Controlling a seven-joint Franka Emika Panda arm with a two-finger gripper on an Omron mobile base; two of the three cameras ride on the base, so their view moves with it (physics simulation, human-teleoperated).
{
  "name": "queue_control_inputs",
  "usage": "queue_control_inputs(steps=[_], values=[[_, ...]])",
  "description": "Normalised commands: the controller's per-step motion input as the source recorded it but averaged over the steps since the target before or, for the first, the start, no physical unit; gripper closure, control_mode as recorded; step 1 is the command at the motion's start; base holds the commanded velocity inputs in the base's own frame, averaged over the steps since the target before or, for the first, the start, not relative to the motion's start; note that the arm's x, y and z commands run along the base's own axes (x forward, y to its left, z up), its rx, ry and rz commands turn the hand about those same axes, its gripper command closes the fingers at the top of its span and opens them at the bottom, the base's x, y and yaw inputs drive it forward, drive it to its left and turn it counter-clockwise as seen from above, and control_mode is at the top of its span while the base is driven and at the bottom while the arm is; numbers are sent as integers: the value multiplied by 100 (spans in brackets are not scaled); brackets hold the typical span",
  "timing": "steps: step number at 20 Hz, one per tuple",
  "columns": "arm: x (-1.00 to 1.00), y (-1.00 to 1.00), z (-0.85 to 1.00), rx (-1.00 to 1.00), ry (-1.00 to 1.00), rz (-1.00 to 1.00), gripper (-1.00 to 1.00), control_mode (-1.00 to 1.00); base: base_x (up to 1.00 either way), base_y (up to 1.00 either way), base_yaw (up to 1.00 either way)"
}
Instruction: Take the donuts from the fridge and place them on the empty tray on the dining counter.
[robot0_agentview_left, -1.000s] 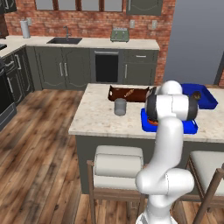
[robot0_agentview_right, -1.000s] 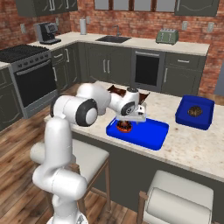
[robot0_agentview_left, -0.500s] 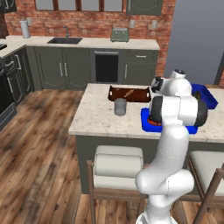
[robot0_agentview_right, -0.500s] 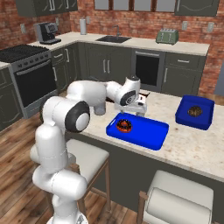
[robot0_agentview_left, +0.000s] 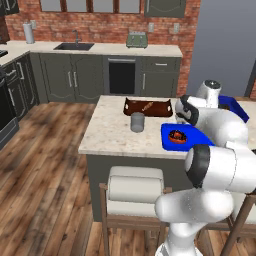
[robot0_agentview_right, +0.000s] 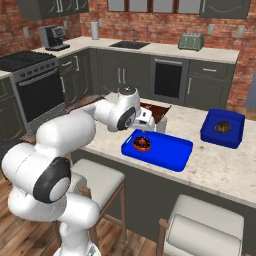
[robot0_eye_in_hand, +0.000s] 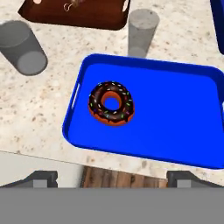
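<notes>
On the dining counter (robot0_eye_in_hand: 43, 113) I see 1 chocolate donut (robot0_eye_in_hand: 111, 103) lying in the bright blue tray (robot0_eye_in_hand: 175, 122), my gripper (robot0_eye_in_hand: 111, 178) above it, released and empty.

a home kitchen. red brick walls (robot0_agentview_right: 165, 32) rise behind dark grey cabinets (robot0_agentview_left: 75, 77) with a pale counter, a sink (robot0_agentview_left: 73, 46) and a toaster (robot0_agentview_left: 136, 39). a stove (robot0_agentview_right: 30, 82) and a coffee maker (robot0_agentview_right: 52, 36) stand to one side. an island (robot0_agentview_left: 112, 137) with a speckled stone top has cushioned stools (robot0_agentview_left: 135, 189) over a wood plank floor (robot0_agentview_left: 40, 175).
</notes>
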Motion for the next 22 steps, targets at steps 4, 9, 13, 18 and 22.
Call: queue_control_inputs(steps=[4,9,13,18,22], values=[[-97,13,100,-2,13,0,-100,-100,0,0,0],[-100,36,52,0,-26,0,-100,-100,0,0,0],[-100,59,71,0,-39,0,-100,-100,0,0,0],[-100,52,85,0,-17,0,-100,-100,0,0,0],[-100,2,92,0,0,0,-100,-100,0,0,0]])
